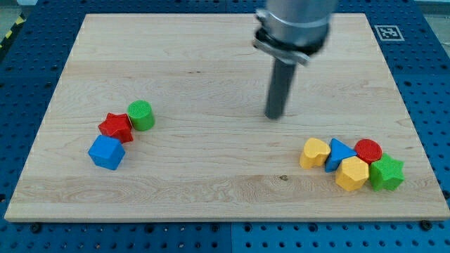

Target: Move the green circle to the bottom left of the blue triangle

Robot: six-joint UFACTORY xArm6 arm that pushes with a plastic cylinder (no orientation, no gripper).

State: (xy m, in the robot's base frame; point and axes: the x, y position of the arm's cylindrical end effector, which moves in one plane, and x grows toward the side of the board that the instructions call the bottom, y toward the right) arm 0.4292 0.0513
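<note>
The green circle sits at the view's left, touching a red star. The blue triangle lies at the view's lower right, wedged between a yellow heart, a yellow hexagon and a red circle. My tip moves just over the board near the middle, far to the right of the green circle and up and to the left of the blue triangle, touching no block.
A blue cube lies just below the red star. A green star sits at the right end of the right cluster. The wooden board lies on a blue perforated table; a marker tag is at its top right corner.
</note>
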